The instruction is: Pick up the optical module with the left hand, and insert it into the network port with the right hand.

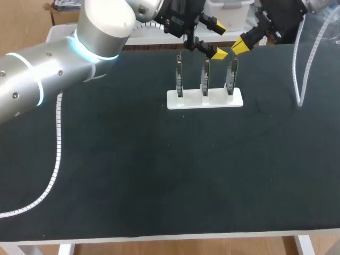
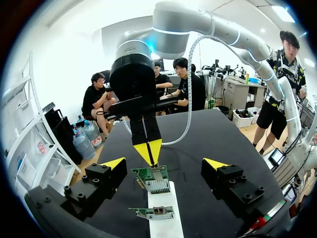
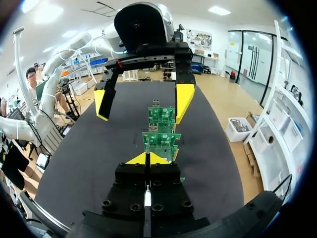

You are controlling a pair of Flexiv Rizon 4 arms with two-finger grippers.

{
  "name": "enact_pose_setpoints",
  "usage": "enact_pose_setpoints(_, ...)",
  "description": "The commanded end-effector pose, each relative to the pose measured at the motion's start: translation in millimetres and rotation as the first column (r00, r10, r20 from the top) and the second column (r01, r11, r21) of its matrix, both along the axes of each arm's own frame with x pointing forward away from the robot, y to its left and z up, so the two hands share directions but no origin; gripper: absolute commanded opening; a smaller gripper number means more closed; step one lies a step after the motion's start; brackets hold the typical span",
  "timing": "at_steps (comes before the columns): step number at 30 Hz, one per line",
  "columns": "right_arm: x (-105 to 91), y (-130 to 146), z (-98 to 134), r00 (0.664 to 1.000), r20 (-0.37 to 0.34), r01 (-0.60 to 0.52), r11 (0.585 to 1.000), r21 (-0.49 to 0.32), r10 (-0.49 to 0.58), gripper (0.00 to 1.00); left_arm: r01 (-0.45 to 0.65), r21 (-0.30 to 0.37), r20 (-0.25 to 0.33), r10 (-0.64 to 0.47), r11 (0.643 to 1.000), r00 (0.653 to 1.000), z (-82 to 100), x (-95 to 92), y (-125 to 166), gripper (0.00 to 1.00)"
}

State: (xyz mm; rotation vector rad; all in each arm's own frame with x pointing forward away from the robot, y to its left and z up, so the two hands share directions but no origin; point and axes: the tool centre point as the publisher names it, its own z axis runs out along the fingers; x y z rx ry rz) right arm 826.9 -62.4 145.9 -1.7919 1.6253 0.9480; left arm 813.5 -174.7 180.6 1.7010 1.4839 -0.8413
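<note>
— Desk?
— Black desk (image 1: 133,175). Three circuit boards (image 1: 205,78) stand upright in a white rack (image 1: 204,100), far middle.
— Hands?
— My left hand (image 1: 219,40) is spread wide and empty above them. My right hand (image 3: 147,158) is pinched closed and empty, just right of it.
— Risk?
— The hands are crowded and may collide or tip a board.

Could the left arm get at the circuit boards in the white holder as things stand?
Probably yes: the left gripper is open, with the boards ahead between its fingers and nothing in between. The shut right gripper, close by one board, may crowd it.

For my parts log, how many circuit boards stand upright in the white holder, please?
3, in the white plastic holder: one green circuit board at its left end, one central, one at its right end.
</note>
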Motion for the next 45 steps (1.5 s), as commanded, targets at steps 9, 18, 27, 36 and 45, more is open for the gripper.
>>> enact_pose_setpoints(9,7.0,1,-6,0.994,-0.070,-0.078,0.997,0.011,0.078,0.00,0.000,0.004,-0.001,0.000,1.000,1.000,0.7,0.1,0,1.00)
enact_pose_setpoints(18,5.8,2,-12,0.993,-0.085,-0.075,0.997,0.022,0.077,0.00,0.000,0.004,-0.001,0.000,1.000,1.000,0.7,0.1,0,1.00)
enact_pose_setpoints(27,4.8,0,-13,0.994,-0.087,-0.070,0.997,0.028,0.072,0.00,0.000,0.004,-0.001,0.000,1.000,1.000,0.7,0.1,0,1.00)
enact_pose_setpoints(36,3.7,-5,19,0.998,-0.007,-0.063,0.998,0.028,0.063,0.00,0.000,0.004,-0.001,0.000,1.000,1.000,0.7,0.1,0,1.00)
enact_pose_setpoints(45,-0.6,-11,30,0.999,0.020,-0.050,0.999,0.012,0.050,0.24,0.000,0.004,-0.001,0.000,1.000,1.000,0.7,0.1,0,1.00)
